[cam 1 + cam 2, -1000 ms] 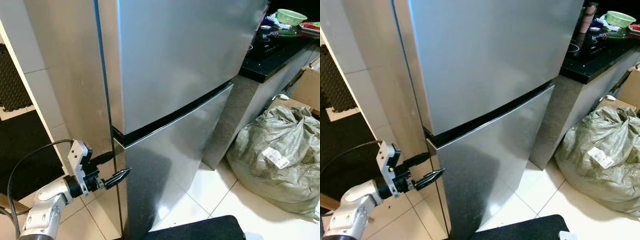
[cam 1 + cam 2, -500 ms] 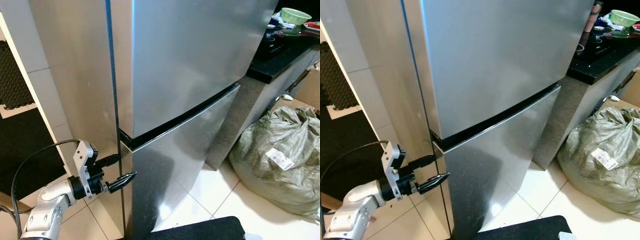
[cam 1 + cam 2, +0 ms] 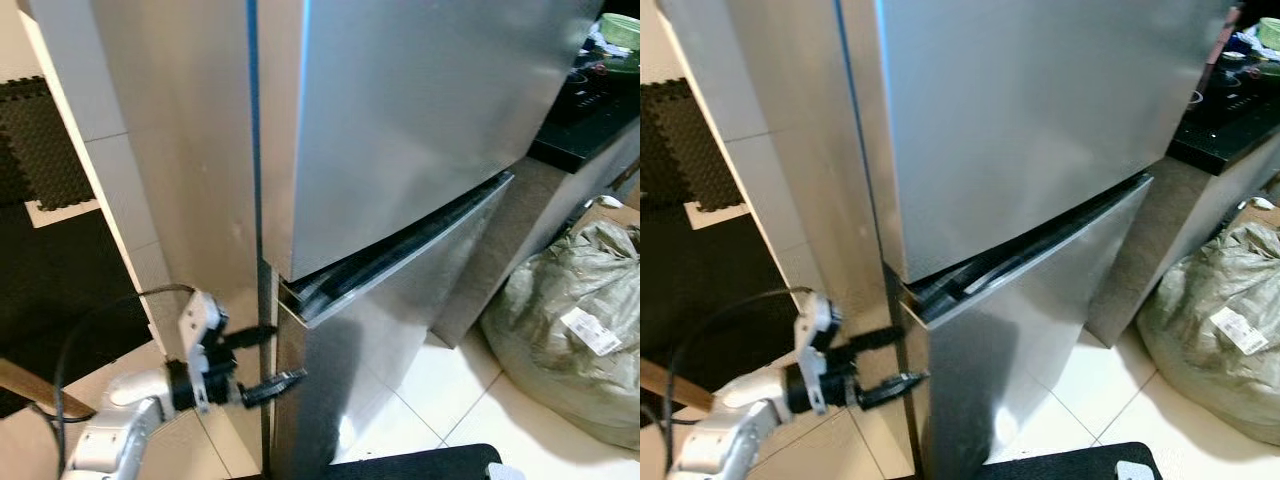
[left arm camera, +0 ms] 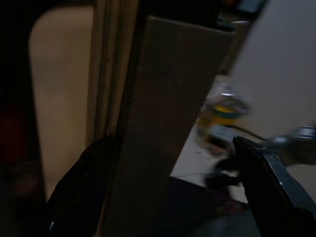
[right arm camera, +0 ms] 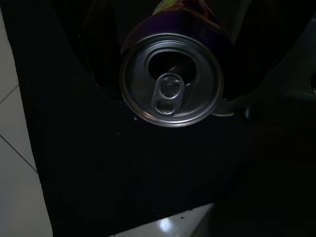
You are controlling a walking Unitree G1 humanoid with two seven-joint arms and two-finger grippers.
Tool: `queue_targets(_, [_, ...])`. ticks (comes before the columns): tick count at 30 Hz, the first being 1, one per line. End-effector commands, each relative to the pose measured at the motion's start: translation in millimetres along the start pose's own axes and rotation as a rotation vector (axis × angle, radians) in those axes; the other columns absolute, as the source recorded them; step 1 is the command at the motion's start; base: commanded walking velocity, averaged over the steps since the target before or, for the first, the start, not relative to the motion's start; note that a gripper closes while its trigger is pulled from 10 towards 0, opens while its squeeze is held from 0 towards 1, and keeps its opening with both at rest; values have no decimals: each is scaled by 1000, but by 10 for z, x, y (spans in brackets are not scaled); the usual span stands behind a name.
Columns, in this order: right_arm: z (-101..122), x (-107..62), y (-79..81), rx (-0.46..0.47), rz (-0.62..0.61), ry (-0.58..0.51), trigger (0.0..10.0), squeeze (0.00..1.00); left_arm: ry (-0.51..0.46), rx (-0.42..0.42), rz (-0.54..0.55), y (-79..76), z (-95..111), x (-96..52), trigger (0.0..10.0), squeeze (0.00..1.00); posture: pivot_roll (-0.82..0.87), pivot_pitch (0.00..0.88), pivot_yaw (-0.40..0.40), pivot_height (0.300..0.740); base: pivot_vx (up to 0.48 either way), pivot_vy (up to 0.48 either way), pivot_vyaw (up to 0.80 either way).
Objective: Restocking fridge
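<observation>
Mat point(image 3: 40, 150), black w/ bumpy honeycomb texture, lies on pale floor far out on the outer side of left gripper point(image 3: 265, 357). Gripper sits low at fridge point(image 3: 400, 150) corner, its 2 long black tapered fingers spread apart, one either side of the lower door point(image 3: 390, 340) edge; left wrist view shows a flat dull panel edge between the finger pads point(image 4: 271, 182). Lower door: brushed steel, smooth, slightly reflective, standing ajar w/ dark seal strip visible along its top, just above the gripper. Upper door flat, same steel finish. Beyond the fridge, well away from gripper: black glossy counter point(image 3: 585, 130), then lumpy grey-green woven sack point(image 3: 570, 330) w/ white label on white tile. Right wrist view: right gripper point(image 5: 173, 59) holds a can point(image 5: 170, 79), round silver top w/ pull tab, purple body; surroundings dark.
</observation>
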State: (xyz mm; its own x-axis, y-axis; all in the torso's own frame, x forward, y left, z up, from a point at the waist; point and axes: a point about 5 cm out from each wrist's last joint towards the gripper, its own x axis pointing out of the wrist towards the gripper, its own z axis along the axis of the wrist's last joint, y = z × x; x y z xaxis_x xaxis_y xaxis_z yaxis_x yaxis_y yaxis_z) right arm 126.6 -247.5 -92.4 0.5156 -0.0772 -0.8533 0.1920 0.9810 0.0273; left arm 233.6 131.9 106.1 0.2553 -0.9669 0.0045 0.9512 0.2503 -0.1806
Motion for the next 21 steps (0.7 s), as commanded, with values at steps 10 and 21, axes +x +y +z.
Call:
queue_targets(10, [-63, -12, -1, 5, -3, 18, 10000, 0, 32, -13, 104, 120, -105, 44, 10000, 0, -47, 0, -41, 740, 0, 0, 0])
queue_targets(21, [-94, -17, 2, 5, -5, 27, 10000, 0, 226, -380, 237, -74, -1041, -383, 10000, 0, -50, 0, -34, 740, 0, 0, 0])
